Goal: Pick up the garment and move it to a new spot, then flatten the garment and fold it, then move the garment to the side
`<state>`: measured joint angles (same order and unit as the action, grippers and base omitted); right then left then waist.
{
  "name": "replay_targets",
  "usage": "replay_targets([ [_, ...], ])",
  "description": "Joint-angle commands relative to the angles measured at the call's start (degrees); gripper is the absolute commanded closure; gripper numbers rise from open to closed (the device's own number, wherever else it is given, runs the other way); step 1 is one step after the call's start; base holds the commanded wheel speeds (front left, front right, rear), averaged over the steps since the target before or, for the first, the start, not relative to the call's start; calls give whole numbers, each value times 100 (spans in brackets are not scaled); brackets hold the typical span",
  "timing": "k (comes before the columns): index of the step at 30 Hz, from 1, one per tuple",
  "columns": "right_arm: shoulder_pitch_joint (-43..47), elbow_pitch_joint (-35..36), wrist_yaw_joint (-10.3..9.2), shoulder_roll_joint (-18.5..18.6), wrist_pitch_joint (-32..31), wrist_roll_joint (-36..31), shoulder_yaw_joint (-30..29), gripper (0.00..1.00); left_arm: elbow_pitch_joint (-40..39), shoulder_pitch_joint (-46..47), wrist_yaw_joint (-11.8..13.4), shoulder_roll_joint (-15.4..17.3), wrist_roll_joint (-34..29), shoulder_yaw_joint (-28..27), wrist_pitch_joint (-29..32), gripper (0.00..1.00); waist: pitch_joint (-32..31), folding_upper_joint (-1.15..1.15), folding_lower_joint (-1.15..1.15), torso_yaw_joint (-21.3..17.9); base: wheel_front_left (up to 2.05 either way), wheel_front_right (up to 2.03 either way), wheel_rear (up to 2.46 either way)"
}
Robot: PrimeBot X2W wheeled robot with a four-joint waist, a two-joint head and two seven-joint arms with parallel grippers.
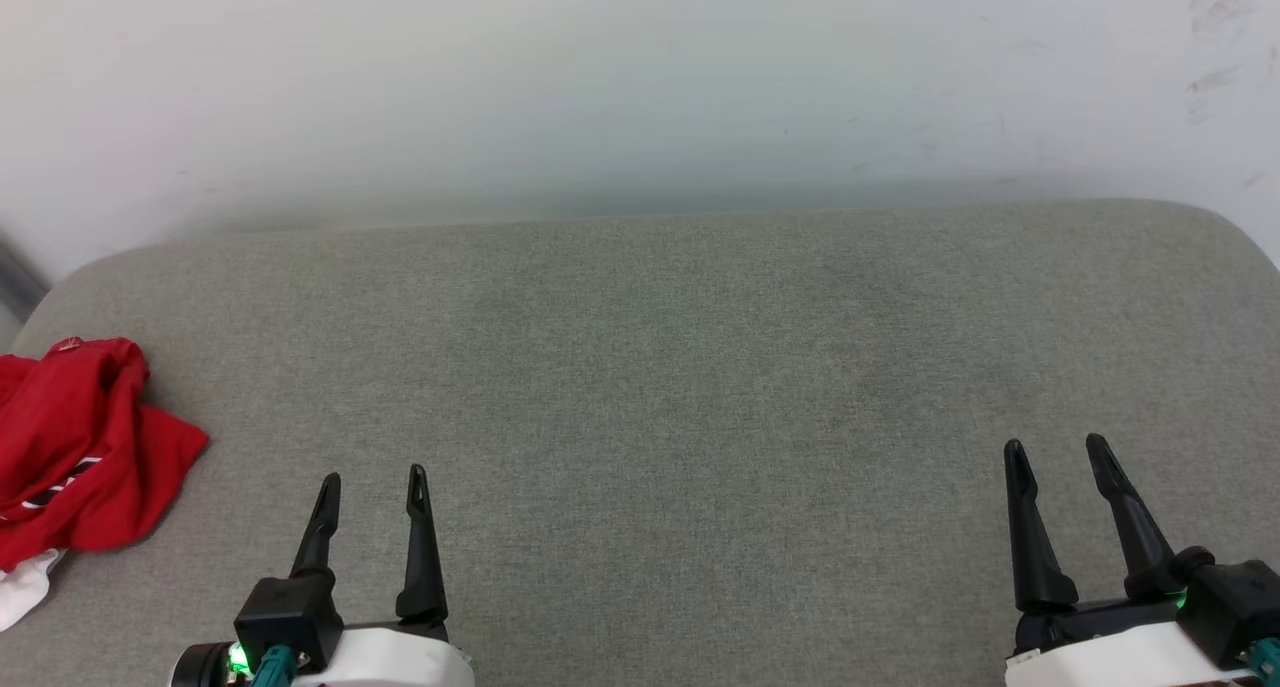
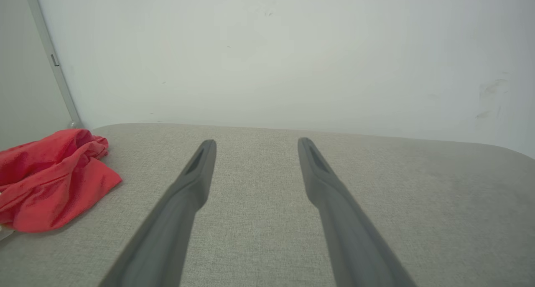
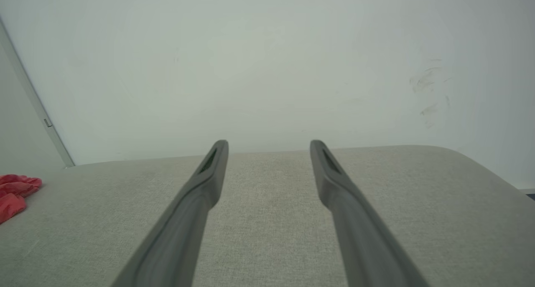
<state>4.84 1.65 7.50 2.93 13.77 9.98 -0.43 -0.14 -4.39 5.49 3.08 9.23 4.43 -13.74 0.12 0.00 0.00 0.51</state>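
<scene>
The garment (image 1: 80, 447) lies crumpled in a red heap at the far left of the grey cushioned surface (image 1: 660, 367), with a bit of white cloth and striped trim at its near side. It also appears at the left in the left wrist view as the garment (image 2: 50, 178) and at the left edge of the right wrist view as the garment (image 3: 14, 195). My left gripper (image 1: 373, 482) stands open to the right of it, apart from it, holding nothing. Far to the right my right gripper (image 1: 1055, 452) is open too, with nothing between its fingers.
A pale wall (image 1: 640, 87) rises behind the surface's rounded far edge. A grey vertical strip (image 2: 50, 57) runs up the wall near the left corner. Wide bare fabric lies between and beyond the two grippers.
</scene>
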Motion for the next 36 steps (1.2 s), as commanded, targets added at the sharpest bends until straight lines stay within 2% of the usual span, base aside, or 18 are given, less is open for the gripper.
replay_targets([
  [1,81,50,-2,-8,40,-109,10,0,-4,-52,-34,-4,-104,-18,-46,0,-1,0,0,2,0,0,0],
  [12,168,19,-2,-9,152,-323,15,0,59,-115,-65,-22,-398,-40,-160,0,-18,0,0,14,0,0,0],
  [36,189,-93,-2,-9,145,-97,-33,0,193,-96,-44,-23,-252,-83,-149,0,-1,0,0,52,0,0,0],
])
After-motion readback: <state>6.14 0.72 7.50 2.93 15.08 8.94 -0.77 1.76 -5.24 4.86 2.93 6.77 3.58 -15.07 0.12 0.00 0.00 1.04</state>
